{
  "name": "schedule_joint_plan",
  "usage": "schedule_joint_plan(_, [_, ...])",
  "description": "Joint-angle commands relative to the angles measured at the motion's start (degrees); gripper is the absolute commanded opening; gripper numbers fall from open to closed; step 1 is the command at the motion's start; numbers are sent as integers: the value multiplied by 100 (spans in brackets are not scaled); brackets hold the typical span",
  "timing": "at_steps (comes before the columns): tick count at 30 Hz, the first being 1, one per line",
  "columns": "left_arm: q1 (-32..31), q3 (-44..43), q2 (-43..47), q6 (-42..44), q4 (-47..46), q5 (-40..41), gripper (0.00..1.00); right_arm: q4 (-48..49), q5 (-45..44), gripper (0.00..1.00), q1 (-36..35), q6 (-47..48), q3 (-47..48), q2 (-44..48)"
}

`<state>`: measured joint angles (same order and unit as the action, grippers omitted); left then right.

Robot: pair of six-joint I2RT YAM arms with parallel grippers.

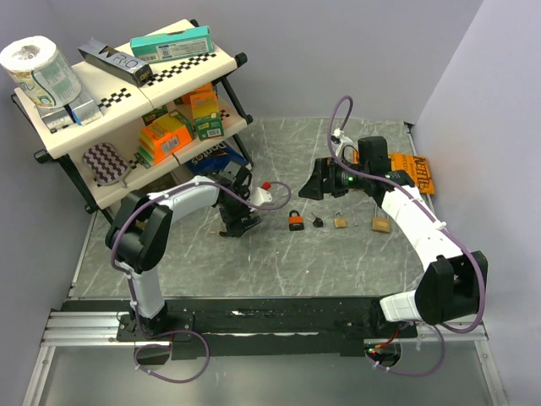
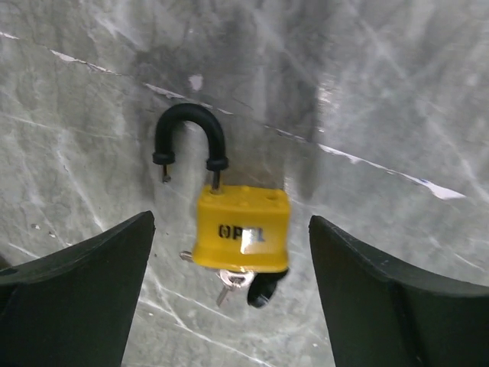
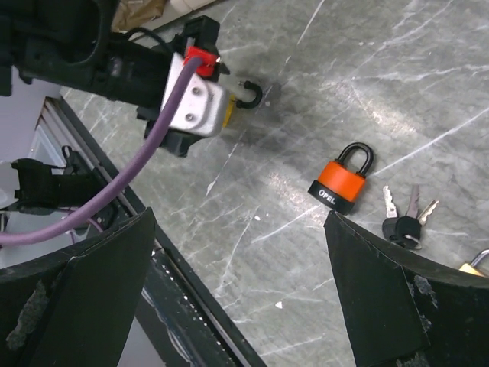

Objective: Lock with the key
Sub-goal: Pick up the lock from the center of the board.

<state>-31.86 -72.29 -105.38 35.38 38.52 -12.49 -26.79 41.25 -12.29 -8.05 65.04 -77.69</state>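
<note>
Jaws wide apart on the left gripper (image 2: 231, 222), clamped on nothing, hovering over the yellow padlock (image 2: 243, 237), left of the middle of the table (image 1: 338, 271). Lying flat with black shackle (image 2: 191, 134) raised, one leg out of the body, and key (image 2: 231, 281) in the bottom. Risk of sliding the padlock over the smooth surface, or bending the key aside, if closed off-centre. Farther back toward the right edge, jaws of the right gripper (image 3: 238, 216) also apart and empty, near the orange padlock (image 3: 341, 183) and loose keys (image 3: 405, 218). Cannot tell how deep the key sits; brass padlock (image 3: 479, 264) cut off.
</note>
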Motion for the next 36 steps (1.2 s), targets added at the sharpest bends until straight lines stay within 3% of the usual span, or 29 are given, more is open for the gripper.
schedule_joint_plan(1, [-22,-136,-96,75,-249,168,85,138,348,100,61,-222,-184,307])
schedule_joint_plan(7, [-31,-75,-185,-127,-214,177,68,191,383,100,69,-302,-176,272])
schedule_joint_plan(12, [-31,66,148,-504,-293,-68,37,367,243,100,78,-390,-245,351])
schedule_joint_plan(16, [-14,-118,457,-1372,-196,-534,18,367,146,100,69,-346,-246,369])
schedule_joint_plan(18, [21,-363,614,-1856,-178,-710,3,350,32,100,61,-328,-219,369])
schedule_joint_plan(24, [30,-514,1370,-4386,-861,-1221,1,411,-249,100,52,-381,-123,395])
schedule_joint_plan(28, [22,-488,1819,-6738,-1338,-344,1,560,-381,100,8,-477,-79,404])
schedule_joint_plan(31, [13,-470,2056,-7875,-1601,211,1,823,-486,100,-97,-670,-140,430])
schedule_joint_plan(36, [-127,-759,1969,-8573,-1620,467,3,1482,-347,100,-361,-1110,-377,465])
